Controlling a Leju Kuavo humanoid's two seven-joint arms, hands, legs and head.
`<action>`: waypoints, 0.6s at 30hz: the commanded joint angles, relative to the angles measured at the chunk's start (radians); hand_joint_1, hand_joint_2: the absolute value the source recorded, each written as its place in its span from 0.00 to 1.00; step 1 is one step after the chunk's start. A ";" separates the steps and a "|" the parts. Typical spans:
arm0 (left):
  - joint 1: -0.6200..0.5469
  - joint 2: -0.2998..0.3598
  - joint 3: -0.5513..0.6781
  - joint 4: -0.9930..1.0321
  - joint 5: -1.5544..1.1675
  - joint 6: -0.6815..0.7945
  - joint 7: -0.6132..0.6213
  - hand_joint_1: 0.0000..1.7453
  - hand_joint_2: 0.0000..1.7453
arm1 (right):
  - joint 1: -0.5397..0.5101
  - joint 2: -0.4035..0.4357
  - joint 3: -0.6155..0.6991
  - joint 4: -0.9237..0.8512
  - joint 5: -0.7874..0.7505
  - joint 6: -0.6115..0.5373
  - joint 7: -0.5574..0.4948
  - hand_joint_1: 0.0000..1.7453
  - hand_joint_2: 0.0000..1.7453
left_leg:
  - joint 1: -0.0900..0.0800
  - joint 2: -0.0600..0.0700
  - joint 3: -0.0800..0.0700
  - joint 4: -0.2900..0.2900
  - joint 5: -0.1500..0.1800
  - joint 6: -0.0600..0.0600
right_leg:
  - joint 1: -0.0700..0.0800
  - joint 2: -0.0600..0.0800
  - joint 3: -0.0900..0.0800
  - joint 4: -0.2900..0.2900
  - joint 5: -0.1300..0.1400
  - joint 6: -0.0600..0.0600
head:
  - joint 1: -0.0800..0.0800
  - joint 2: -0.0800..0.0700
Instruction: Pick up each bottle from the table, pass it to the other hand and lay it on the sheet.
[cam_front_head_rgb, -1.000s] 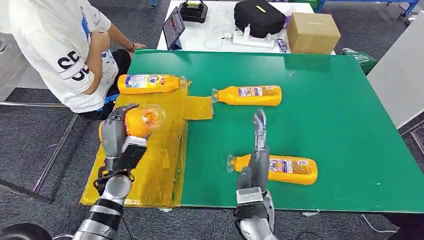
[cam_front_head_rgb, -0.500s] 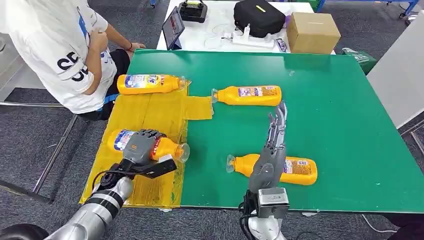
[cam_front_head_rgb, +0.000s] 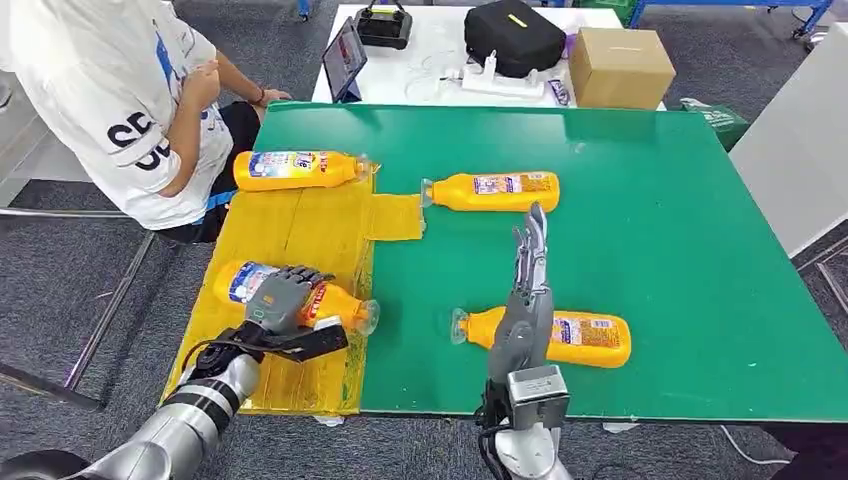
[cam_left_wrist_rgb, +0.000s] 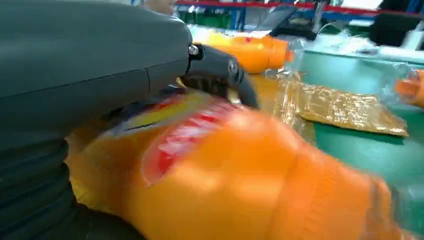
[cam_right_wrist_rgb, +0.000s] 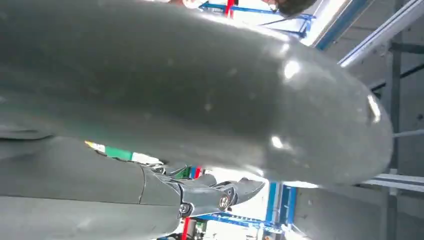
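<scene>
The right hand (cam_front_head_rgb: 528, 262) has drawn back slightly, fingers straight and spread (empty); four bottles; left hand (cam_front_head_rgb: 278, 298) is letting go of one bottle (cam_front_head_rgb: 330, 300) on the sheet (cam_front_head_rgb: 300, 225).

Dark letters "SE", cut off by folds, on the person's white shirt (cam_front_head_rgb: 120, 100) beyond the tabletop's far left corner. Bottle labels (cam_front_head_rgb: 292, 163) too small to read.

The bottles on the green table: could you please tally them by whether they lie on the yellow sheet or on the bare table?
On the yellow sheet: 2 (far bottle; near bottle, under the left hand)
On the bare green table: 2 (middle bottle; front bottle)
Total: 4
</scene>
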 joint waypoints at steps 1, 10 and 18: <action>0.036 0.017 0.016 -0.006 0.076 -0.110 -0.029 0.00 0.00 | -0.039 0.017 -0.053 0.115 -0.002 0.032 0.000 0.00 0.00 | 0.001 0.003 0.004 -0.001 -0.001 0.000 | 0.001 0.002 0.004 -0.002 0.000 -0.001 | 0.000 0.000; 0.075 0.034 0.038 -0.057 0.227 -0.277 -0.100 0.00 0.00 | -0.047 0.023 -0.065 0.143 -0.011 0.049 0.000 0.00 0.00 | 0.000 -0.002 0.006 -0.002 0.000 0.000 | 0.001 0.000 0.008 -0.003 0.000 -0.001 | 0.000 0.000; 0.203 -0.122 0.302 -0.390 0.656 -0.234 -0.211 0.00 0.00 | -0.059 0.015 -0.054 0.221 0.095 0.080 0.046 0.00 0.00 | 0.000 -0.006 0.005 -0.001 0.000 0.000 | 0.000 -0.004 0.008 -0.002 -0.001 -0.001 | 0.000 0.000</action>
